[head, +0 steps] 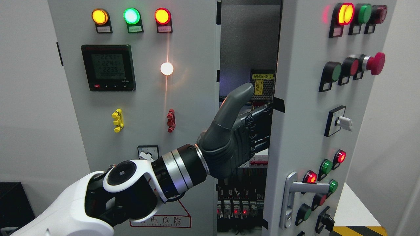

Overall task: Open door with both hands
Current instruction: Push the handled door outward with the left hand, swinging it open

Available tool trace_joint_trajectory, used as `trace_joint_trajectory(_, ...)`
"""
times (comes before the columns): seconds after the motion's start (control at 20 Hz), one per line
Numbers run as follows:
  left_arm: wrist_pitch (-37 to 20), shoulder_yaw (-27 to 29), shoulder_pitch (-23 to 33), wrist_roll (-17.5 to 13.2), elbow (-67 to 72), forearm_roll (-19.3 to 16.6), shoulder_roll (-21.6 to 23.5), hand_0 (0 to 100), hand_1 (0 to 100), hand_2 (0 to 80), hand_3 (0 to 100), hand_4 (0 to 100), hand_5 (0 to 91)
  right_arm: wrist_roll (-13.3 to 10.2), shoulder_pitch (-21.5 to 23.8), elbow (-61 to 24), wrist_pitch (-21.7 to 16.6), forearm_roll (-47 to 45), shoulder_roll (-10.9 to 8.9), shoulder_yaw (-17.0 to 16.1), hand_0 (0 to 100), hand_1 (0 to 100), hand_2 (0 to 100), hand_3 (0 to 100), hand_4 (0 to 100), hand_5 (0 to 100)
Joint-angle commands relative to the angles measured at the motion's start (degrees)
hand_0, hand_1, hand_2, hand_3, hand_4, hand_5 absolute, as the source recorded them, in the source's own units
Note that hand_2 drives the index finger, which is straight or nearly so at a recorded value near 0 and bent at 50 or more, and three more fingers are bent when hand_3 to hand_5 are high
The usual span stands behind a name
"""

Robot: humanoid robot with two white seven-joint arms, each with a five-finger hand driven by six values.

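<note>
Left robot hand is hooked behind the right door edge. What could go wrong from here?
1. The left robot hand has its fingers behind the right door edge; they may slip off or get pinched.
2. Fingers sit close to the power module and wiring inside.
3. The swinging door carries a protruding red mushroom button.

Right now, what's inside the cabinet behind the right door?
Through the gap: a power supply with a yellow label, terminal rows with red LEDs low down. The left hand and the right door cover the rest.
</note>
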Motion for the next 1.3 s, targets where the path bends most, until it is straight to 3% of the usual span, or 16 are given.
trace_joint_trajectory(0.0, 0.0, -1.8, -1.2, 0.0, 0.8, 0.5, -2.9, 0, 0, 0.0, 0, 0, 0.0, 0.0, 0.0, 0.0, 0.0, 1.0, 0.00, 1.3, 0, 0, 0, 0, 0, 0)
trace_joint_trajectory(0.6, 0.1, -3.3, -2.0, 0.0, -0.9, 0.6, -3.9, 0, 0, 0.0, 0, 0, 0.0, 0.0, 0.0, 0.0, 0.0, 1.0, 0.00, 1.3, 0, 0, 0, 0, 0, 0)
trace_joint_trajectory(1.25, 0.8, -6.0, -3.7, 0.0, 0.0, 0.1, -12.0, 0, 0, 0.0, 0, 0, 0.0, 0.0, 0.0, 0.0, 0.0, 1.0, 0.00, 1.3, 0, 0, 0, 0, 0, 0)
